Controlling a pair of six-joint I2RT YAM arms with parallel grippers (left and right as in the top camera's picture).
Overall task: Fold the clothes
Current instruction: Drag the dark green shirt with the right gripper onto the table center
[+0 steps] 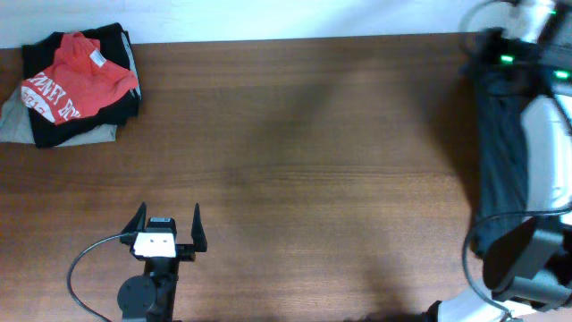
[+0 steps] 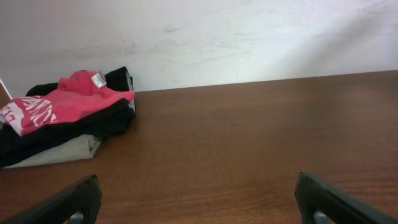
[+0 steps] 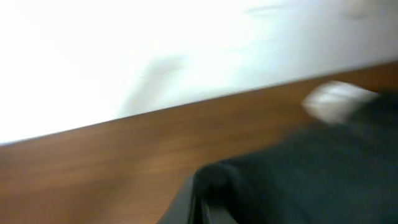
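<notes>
The dark garment [image 1: 496, 152] was seen at the right edge of the counter [image 1: 340, 161], stretched in a long strip beside the right arm and well apart from everything else. In the blurred right wrist view, the jaws of the right gripper [image 3: 200, 208] were closed tight, with dark cloth bunched directly against them, so the garment was taken to be gripped there. A pale patch on the cloth was too smeared to be read. The left gripper [image 1: 169, 213] was held low near the front left of the counter, its jaws spread wide with nothing between them. At the far left corner, a pile of folded clothes [image 1: 40, 134] was topped by a red T-shirt [image 1: 76, 76] with white print, close to the pale wall [image 2: 249, 37].
</notes>
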